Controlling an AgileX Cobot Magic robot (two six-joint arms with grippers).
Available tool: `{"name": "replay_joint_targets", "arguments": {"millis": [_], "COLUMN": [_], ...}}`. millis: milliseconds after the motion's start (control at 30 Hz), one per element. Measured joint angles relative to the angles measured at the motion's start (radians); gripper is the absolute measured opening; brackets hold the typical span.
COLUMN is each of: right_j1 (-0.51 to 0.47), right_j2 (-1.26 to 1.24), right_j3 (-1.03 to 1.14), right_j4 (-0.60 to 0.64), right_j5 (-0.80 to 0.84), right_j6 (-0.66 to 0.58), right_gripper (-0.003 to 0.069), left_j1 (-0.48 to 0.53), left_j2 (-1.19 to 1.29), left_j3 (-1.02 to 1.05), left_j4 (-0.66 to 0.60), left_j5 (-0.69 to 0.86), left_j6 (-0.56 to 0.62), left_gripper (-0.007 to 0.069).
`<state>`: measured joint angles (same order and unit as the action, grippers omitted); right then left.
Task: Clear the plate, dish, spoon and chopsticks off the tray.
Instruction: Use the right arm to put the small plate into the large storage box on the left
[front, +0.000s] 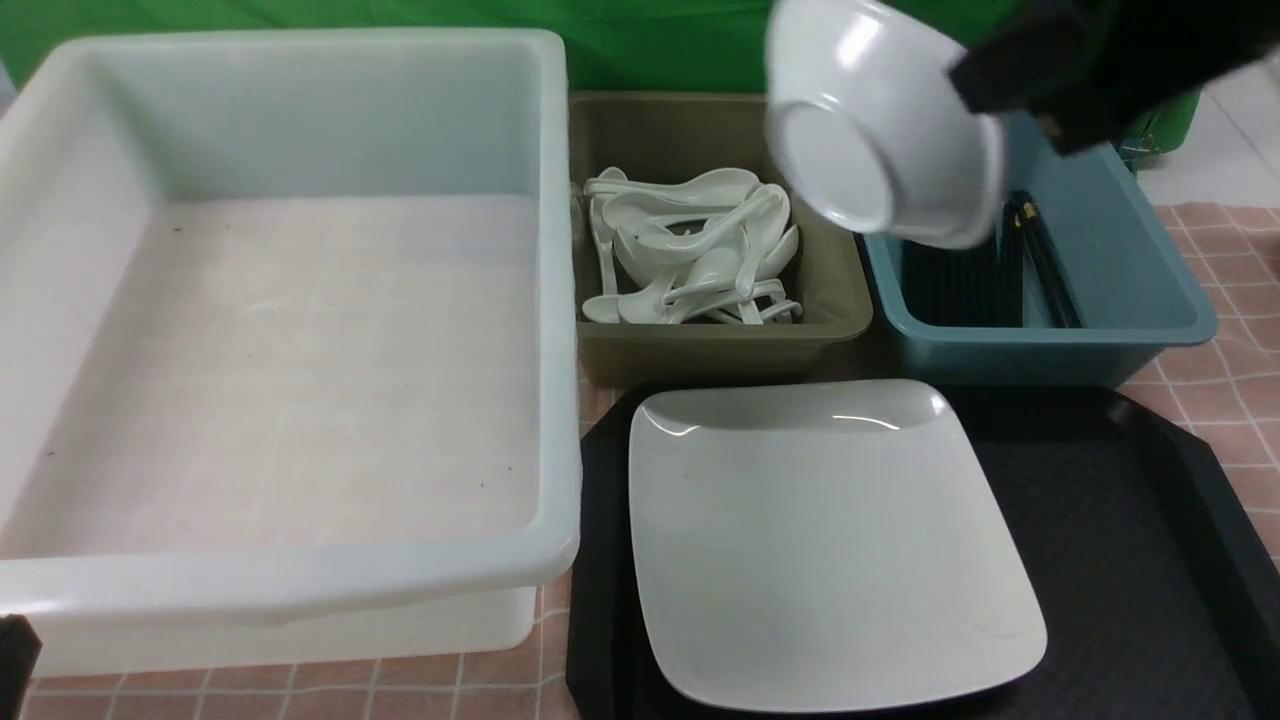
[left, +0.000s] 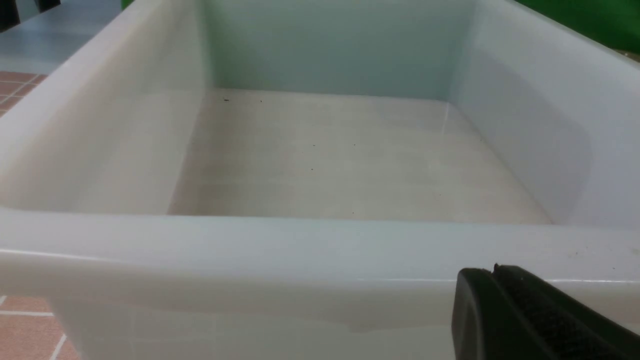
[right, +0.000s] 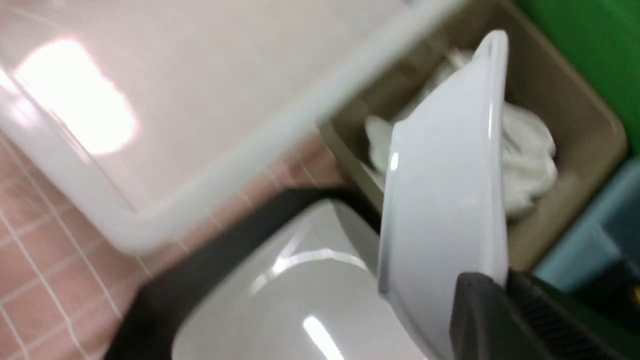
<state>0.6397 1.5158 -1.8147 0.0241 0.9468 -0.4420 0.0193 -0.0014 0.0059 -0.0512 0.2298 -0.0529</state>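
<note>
- One small white square dish: the right hand grips it by its wall at the rim, jaws closed on it, and holds it tilted in mid-air, clear of the tray.
- One large white square plate: lying on the tray, below the dish and the right hand, touched by neither hand.
- One black tray, on the checked worktop.
- Two hands: the left hand is closed, with nothing between its fingers, just beside the white bin, well apart from the plate.
- One big white bin, its inside bare but for a few dark specks.
- One olive tub, holding a heap of white soup spoons, too tangled to count.
- One blue tub, holding black chopsticks, some with gold bands, packed too tightly to count; the dish partly hides this tub in the front view.
</note>
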Motion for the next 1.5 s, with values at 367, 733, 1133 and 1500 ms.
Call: {"name": "replay_joint_targets", "arguments": {"millis": [367,733,1133,1500], "right_j1": [0.192,0.196,0.196,0.202], "right_j2": [0.413,0.708,0.740,0.739], "right_j3": [-0.095,-0.160,-0.161,-0.163], "right_j4": [0.039,-0.076,-0.115,-0.111], "right_j5": [-0.422,-0.521,-0.490,-0.415], "right_j6": [-0.232,-0.455,-0.483,-0.480], "right_gripper": [0.0079,0.0079,0.0091,0.0311], "left_j1": [0.000,0.000,0.000,0.000], "left_j2": [0.000,0.000,0.000,0.000], "left_j3": [0.000,0.000,0.000,0.000], "left_j4": [0.000,0.000,0.000,0.000], "left_j5": [0.000,0.000,0.000,0.000], "left_j6": [-0.002,-0.002,0.000,0.000], "left_gripper": [0.0005,0.0005,0.0005,0.0005]}}
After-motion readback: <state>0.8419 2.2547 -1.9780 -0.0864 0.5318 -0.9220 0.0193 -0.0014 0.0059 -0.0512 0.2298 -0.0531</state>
